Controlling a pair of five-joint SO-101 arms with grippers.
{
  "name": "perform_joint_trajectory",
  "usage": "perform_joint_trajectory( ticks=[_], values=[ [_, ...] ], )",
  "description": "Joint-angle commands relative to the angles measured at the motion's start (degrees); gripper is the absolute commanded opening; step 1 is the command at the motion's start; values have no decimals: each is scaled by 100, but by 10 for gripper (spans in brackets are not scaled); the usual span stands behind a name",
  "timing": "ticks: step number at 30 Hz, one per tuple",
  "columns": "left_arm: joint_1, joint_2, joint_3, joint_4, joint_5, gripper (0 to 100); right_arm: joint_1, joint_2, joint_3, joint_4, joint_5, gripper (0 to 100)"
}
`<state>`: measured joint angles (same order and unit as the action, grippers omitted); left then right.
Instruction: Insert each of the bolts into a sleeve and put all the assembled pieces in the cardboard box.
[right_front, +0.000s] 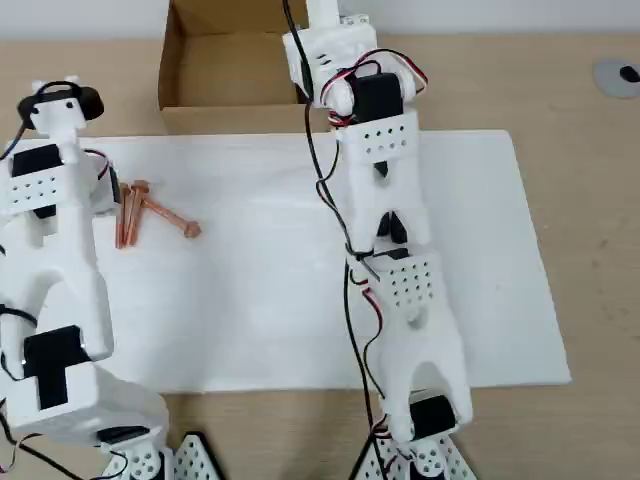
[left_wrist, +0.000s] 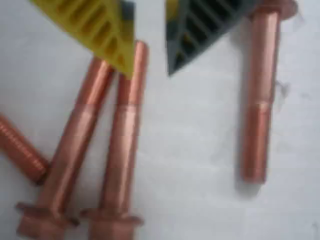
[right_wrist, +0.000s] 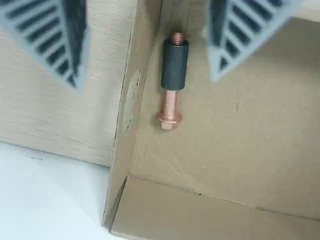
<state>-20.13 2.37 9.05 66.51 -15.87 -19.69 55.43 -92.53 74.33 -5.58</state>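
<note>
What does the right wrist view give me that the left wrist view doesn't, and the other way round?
Right wrist view, not the left: the inside of the cardboard box, with one assembled piece lying on its floor, a bolt in a black sleeve, and the right gripper open above it. Left wrist view, not the right: four bare bolts lying on the white sheet, one cut off at the edge, with the left gripper open over them. Both: copper bolts, some white sheet, and an open gripper.

Box wall (right_wrist: 142, 60) (upright) beside sleeved bolt (right_wrist: 172, 80)
</note>
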Motion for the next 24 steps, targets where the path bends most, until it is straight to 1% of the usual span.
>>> perform_joint_trajectory(
  ticks=[1, 6, 11, 15, 24],
  values=[
    [88, -31, -290, -132, 97, 57, 75, -505, -295, -9, 18, 203],
    [114, -31, 26, -598, 97, 57, 92, -505, -295, 0, 18, 203],
    [114, -31, 237, -791, 97, 57, 92, -505, -295, 0, 18, 203],
    [97, -31, 615, -1231, 97, 57, 92, -505, -295, 0, 9, 203],
    [123, -31, 1240, -1758, 220, 57, 92, -505, -295, 9, 18, 203]
  ],
)
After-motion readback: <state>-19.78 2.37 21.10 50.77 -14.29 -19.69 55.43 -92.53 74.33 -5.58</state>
